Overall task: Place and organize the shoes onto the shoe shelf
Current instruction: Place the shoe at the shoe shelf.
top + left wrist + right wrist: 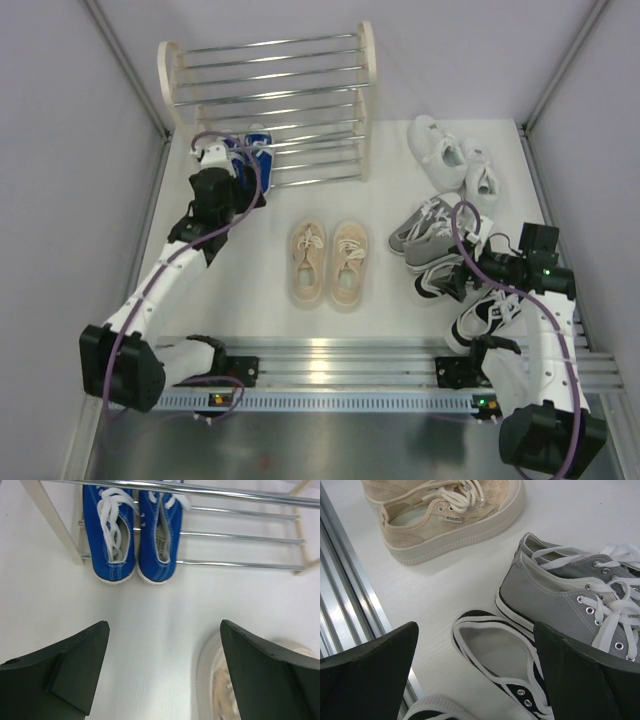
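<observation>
Now, from above, the blue pair (252,150) sits on the bottom tier of the shoe shelf (270,75), with my left gripper (222,160) just beside it. At my left wrist, the fingers stand wide apart and hold nothing. At my right wrist, my right gripper (475,675) hangs spread and empty over a black-and-white shoe (490,650). I judge the beige pair is next: my left gripper must move over and close on it.

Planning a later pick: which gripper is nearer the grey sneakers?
Right. The right gripper hangs open just beside the grey sneakers, over a black-and-white shoe. The left gripper is far off, facing the blue sneakers at the shoe shelf.
</observation>
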Available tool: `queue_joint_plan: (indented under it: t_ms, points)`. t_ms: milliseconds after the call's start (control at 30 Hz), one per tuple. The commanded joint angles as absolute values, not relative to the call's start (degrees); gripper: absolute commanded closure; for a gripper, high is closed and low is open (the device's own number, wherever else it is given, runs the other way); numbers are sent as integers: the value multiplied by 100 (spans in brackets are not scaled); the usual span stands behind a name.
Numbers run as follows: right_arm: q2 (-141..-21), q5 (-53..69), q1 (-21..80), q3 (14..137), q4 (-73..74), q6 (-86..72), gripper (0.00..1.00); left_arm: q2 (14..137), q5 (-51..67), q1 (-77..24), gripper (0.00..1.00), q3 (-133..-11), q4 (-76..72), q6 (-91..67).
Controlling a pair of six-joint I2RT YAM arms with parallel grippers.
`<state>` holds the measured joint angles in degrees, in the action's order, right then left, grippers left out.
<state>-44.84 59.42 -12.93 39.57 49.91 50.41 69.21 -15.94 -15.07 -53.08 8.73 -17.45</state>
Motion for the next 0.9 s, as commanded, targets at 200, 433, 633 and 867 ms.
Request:
queue_joint_plan:
  t_ms: [200,433,633,867]
  points:
    - [-4474,6372,-1354,4342,5186,5273,0,4572,1123,-1485,2,-4018,1863,-3029]
    - [-4421,6302,-1354,4263,5089,5229,1,2840,1951,-1564,4,-2927,1924,-4007]
    - [-4403,6284,-1362,4245,5063,5221,1,2513,1732,-1661,9,-2409,2013,-4552]
    - [-4359,6258,-1371,4227,5054,5221,0,2970,1109,-2152,9,-2496,2013,-4562]
